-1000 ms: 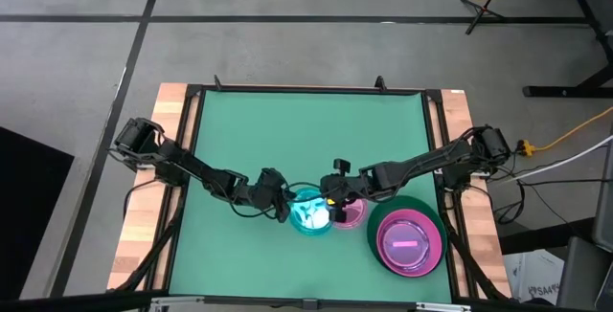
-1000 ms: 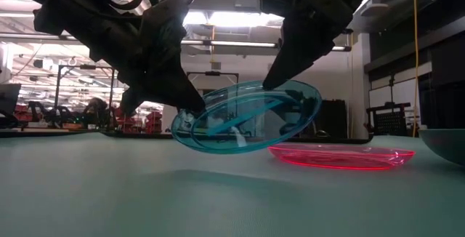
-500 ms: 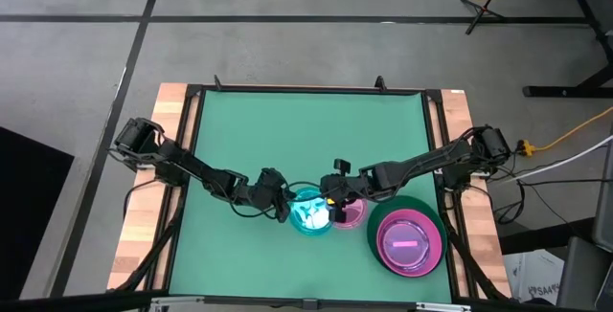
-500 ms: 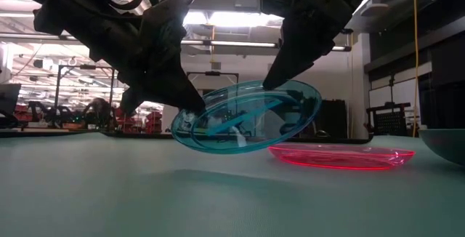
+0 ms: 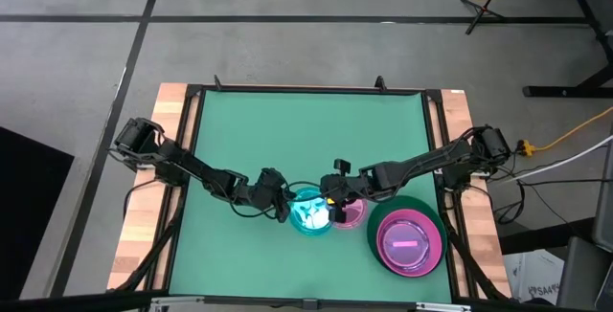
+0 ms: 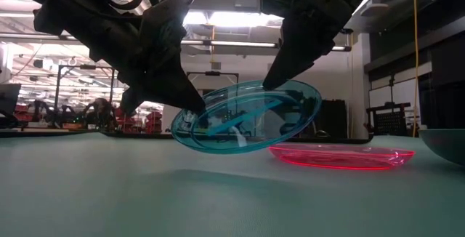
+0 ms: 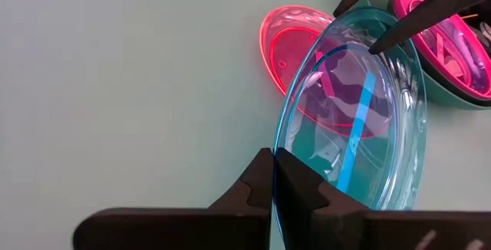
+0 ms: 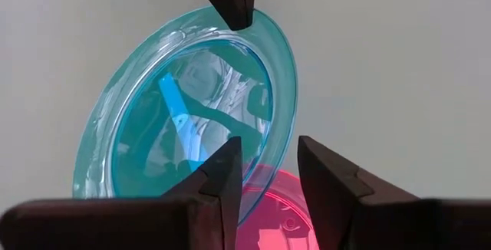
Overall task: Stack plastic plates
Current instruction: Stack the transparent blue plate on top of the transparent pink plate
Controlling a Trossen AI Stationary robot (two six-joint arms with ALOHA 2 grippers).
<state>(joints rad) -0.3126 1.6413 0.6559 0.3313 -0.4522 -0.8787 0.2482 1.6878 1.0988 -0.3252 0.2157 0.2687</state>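
Note:
A translucent cyan plate (image 5: 309,211) hangs tilted between both grippers, its left rim low and its right rim high (image 6: 247,117). My left gripper (image 7: 274,175) is shut on its left rim. My right gripper (image 8: 268,166) is open at the opposite, raised rim, one finger over the plate's inside and one outside. A translucent pink plate (image 5: 351,214) lies flat on the mat just to the right, partly under the cyan one (image 6: 338,155). Near the right edge, a large dark green plate (image 5: 422,209) carries pink plates (image 5: 410,243). My left gripper pinches the cyan plate's left rim (image 7: 275,144) between its two shut fingers, coming slanting down from the table's left. The plate stands tilted, rising away from the fingers, and looks lifted off the mat (image 6: 218,148). My right gripper's fingers (image 8: 230,162) straddle the raised rim (image 8: 285,139); I cannot tell whether they touch it.
The green mat (image 5: 287,140) fills the table inside a dark frame with wooden side strips (image 5: 144,226). The far half of the mat is bare. The stack of plates sits by the right near corner. The room's benches and equipment show beyond the table in the low view.

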